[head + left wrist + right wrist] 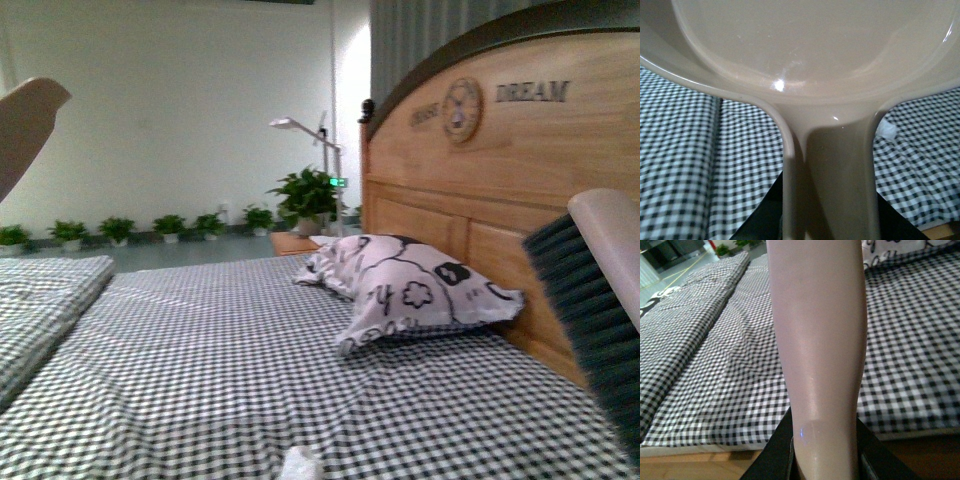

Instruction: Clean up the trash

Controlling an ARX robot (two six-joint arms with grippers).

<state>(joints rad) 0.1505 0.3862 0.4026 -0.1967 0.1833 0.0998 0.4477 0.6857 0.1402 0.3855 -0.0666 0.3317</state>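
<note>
White wad (300, 465) at near edge of bed (250, 380), unswept. My left claw (827, 220) clamps dustpan (815, 60), right claw (825, 455) clamps brush (585, 300); next I'd lower both beside it.

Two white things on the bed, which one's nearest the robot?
The small crumpled wad at the front view's bottom edge, plain white; the pillow is bigger, black-patterned, and lies back by the headboard.

Checkered bed (250, 350): pillow (410, 285) near headboard (480, 160), white wad (300, 466) at near edge.
</note>
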